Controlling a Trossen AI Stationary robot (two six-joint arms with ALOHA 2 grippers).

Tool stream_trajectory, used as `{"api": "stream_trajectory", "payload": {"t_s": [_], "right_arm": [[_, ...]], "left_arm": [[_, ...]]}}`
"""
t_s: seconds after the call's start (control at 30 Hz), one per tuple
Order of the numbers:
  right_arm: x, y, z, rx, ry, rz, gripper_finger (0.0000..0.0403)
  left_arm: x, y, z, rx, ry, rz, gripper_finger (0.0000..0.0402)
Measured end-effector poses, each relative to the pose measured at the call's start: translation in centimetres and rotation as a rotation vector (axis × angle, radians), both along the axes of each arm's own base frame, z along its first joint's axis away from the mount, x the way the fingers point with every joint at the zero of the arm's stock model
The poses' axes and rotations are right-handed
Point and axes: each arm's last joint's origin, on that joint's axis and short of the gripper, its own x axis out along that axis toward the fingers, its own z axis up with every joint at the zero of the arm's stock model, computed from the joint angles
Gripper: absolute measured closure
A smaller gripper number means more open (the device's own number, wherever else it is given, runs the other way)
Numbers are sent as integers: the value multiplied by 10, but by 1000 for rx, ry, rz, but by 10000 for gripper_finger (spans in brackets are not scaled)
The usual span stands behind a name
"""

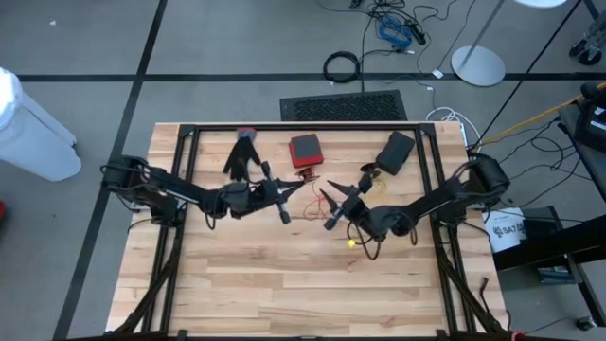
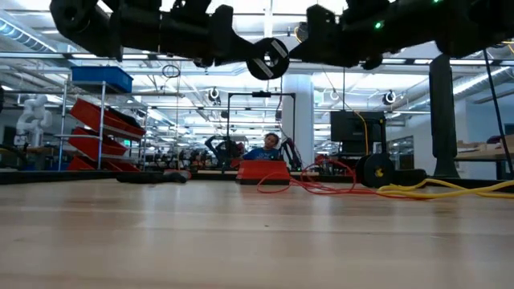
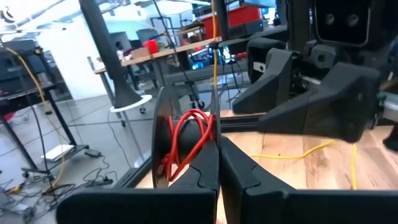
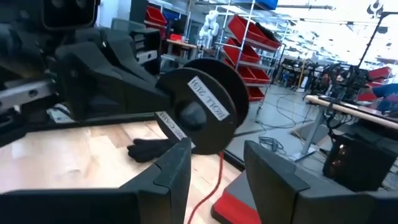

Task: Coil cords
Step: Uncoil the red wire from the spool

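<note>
A black spool [image 4: 199, 112], wound with red cord [image 3: 186, 140], hangs high above the table's middle, and my left gripper [image 1: 275, 197] is shut on it. From the spool a red strand [image 4: 217, 177] drops to loose red loops [image 2: 321, 178] lying on the table. My right gripper [image 1: 331, 210] stands open just right of the spool, pointing at it, with nothing between its fingers. A yellow cord [image 3: 298, 152] lies slack on the boards under the right arm. My left gripper pinches the rim of one of the spool's flanges [image 3: 214, 134] between its two fingers. The fingers come level from the table's left. The spool is lifted clear of the table, its flat labelled face [image 4: 208, 102] turned toward the right gripper.
A black glove [image 1: 244, 152], a red box [image 1: 305, 150] and a black box [image 1: 395, 152] lie along the table's far side. A black frame [image 1: 303, 126] borders the table. A thick black cable ring [image 1: 343, 66] lies on the floor beyond.
</note>
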Motion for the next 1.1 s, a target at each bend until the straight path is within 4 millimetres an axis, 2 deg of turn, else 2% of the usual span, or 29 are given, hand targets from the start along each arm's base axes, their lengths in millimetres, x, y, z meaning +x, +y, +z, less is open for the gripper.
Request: {"api": "stream_trajectory", "payload": {"t_s": [0.3, 0.83, 1.1], "right_arm": [[19, 4, -11, -55, 49, -74, 269], [21, 3, -12, -54, 65, -146, 267], [21, 2, -12, -29, 41, -148, 240]], "left_arm": [[9, -12, -22, -6, -11, 15, 402], [9, -22, -20, -36, -45, 12, 402], [9, -22, -20, -39, -47, 13, 401]]}}
